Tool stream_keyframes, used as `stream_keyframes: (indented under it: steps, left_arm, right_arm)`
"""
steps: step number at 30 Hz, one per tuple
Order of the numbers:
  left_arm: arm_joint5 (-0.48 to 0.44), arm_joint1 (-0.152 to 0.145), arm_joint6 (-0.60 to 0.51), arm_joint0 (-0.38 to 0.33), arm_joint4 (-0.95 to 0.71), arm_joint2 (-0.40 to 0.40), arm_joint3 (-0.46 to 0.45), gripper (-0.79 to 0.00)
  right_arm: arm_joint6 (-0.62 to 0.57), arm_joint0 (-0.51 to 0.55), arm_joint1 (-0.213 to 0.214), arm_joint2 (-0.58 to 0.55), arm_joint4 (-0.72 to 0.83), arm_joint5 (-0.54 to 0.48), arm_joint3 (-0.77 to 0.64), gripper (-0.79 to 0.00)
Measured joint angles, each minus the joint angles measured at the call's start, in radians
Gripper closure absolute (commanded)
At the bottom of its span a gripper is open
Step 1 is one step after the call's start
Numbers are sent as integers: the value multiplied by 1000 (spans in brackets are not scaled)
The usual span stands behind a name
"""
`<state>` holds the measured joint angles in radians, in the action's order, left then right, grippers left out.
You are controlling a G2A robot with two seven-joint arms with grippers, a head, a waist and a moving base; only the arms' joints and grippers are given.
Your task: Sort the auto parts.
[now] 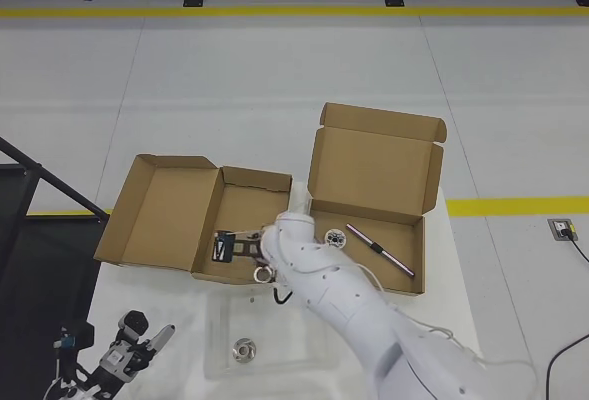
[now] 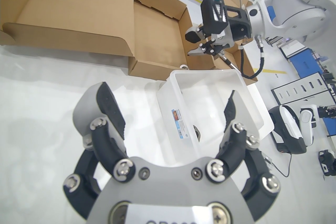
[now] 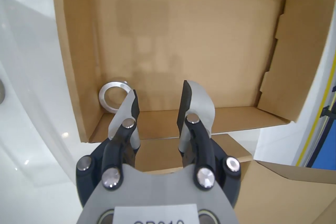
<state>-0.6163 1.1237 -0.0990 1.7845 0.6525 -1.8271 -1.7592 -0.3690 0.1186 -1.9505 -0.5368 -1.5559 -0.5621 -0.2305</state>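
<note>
Brown cardboard box (image 3: pixel 183 25) — over it we see the right gripper (image 3: pixel 159 87) parted, empty; silver metal ring (image 3: pixel 101 97) in its corner; left gripper (image 2: pixel 168 89) parted, apart from it.

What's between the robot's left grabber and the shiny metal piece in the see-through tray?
Just bare white table and one wall of the clear tray. The top view shows the left gripper outside the tray, the metal part inside.
</note>
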Motion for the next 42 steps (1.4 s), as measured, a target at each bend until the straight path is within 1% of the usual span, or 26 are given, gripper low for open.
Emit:
stream_keyframes:
  steps: [3,7,8,9,11,13,14,16,17,20,23,25,30,33,35,42]
  left_arm:
    - [2,0,-1,-1,3,3,-1,-785]
    - [3,0,-1,-1,6,5,-1,-785]
    - [4,0,-1,-2,5,6,0,-785]
    - [4,0,-1,-2,5,6,0,-785]
    - [5,0,-1,-2,5,6,0,-785]
    - [4,0,-1,-3,5,5,2,-785]
    - [4,0,-2,-4,4,5,3,-785]
    - [4,0,-4,-5,3,5,4,-785]
    - [5,0,-5,-6,3,4,5,-785]
    - [7,0,-5,-7,2,4,5,-785]
    - [7,0,-6,-9,4,7,5,-785]
    - [8,0,-7,-10,7,9,5,-785]
    - [10,0,-5,-11,13,11,6,-785]
    - [9,0,-1,-11,15,11,6,-785]
    - [10,0,1,-10,17,11,6,-785]
    - [10,0,6,-7,23,10,5,-785]
  right_arm:
    - [73,-5,12,2,-23,16,-22,-382]
    - [223,-11,39,18,-88,-37,-58,-388]
    - [273,-12,49,25,-113,-55,-69,-413]
    - [309,-11,56,31,-133,-69,-78,-489]
    - [388,-7,73,44,-177,-98,-104,-683]
    - [451,0,87,57,-218,-122,-132,-659]
    - [489,6,97,67,-248,-136,-154,-662]
    - [547,17,112,84,-296,-155,-194,-720]
    - [581,27,122,95,-329,-159,-222,-736]
    - [637,60,150,114,-399,-151,-302,-751]
    - [649,98,181,113,-446,-138,-391,-782]
    - [647,123,201,107,-469,-134,-454,-785]
    - [578,214,265,54,-506,-130,-650,-785]
    - [516,271,303,2,-506,-177,-753,-785]
    - [470,283,310,-14,-500,-200,-780,-785]
    - [490,281,309,-11,-500,-193,-772,-785]
